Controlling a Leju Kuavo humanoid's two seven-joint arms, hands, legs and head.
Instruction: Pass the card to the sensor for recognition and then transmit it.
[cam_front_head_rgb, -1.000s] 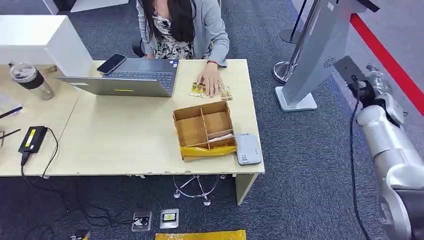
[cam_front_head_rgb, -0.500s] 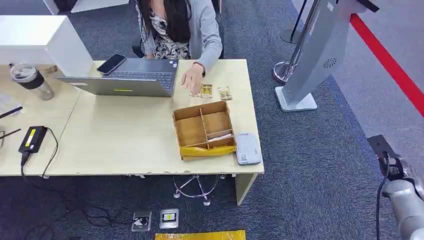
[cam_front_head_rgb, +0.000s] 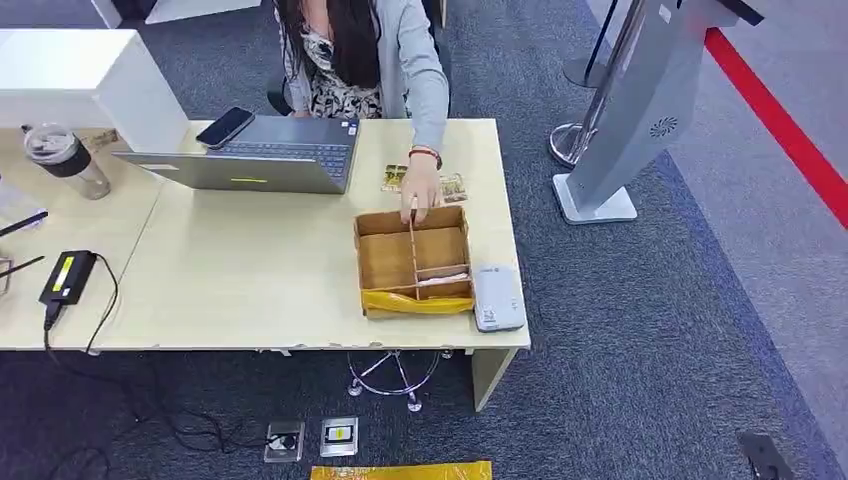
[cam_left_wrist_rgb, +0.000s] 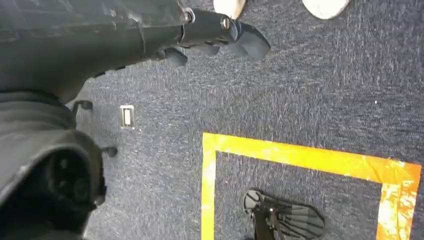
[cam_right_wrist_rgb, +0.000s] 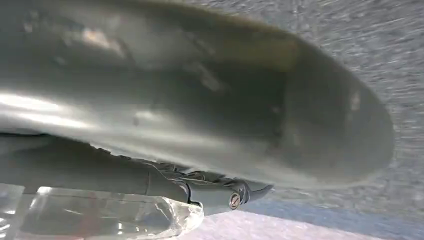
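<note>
The right arm has dropped out of the head view since a second ago, and the person's hand (cam_front_head_rgb: 420, 190) has moved from the cards (cam_front_head_rgb: 396, 178) to the box's (cam_front_head_rgb: 413, 258) far rim. The two small gold-printed cards lie flat on the table (cam_front_head_rgb: 250, 270), just beyond the box, one either side of that hand. The left hand (cam_left_wrist_rgb: 125, 35) hangs over carpet, fingers (cam_left_wrist_rgb: 247, 41) stretched, slightly apart, empty. The right hand (cam_right_wrist_rgb: 200, 125) is blurred, something clear, possibly plastic, beside it; I cannot tell its fingers' state

table (cam_front_head_rgb: 250, 280): pale wood | box (cam_front_head_rgb: 414, 258): brown | carpet (cam_front_head_rgb: 620, 350): dark grey | floor tape (cam_left_wrist_rgb: 300, 159): yellow
</note>
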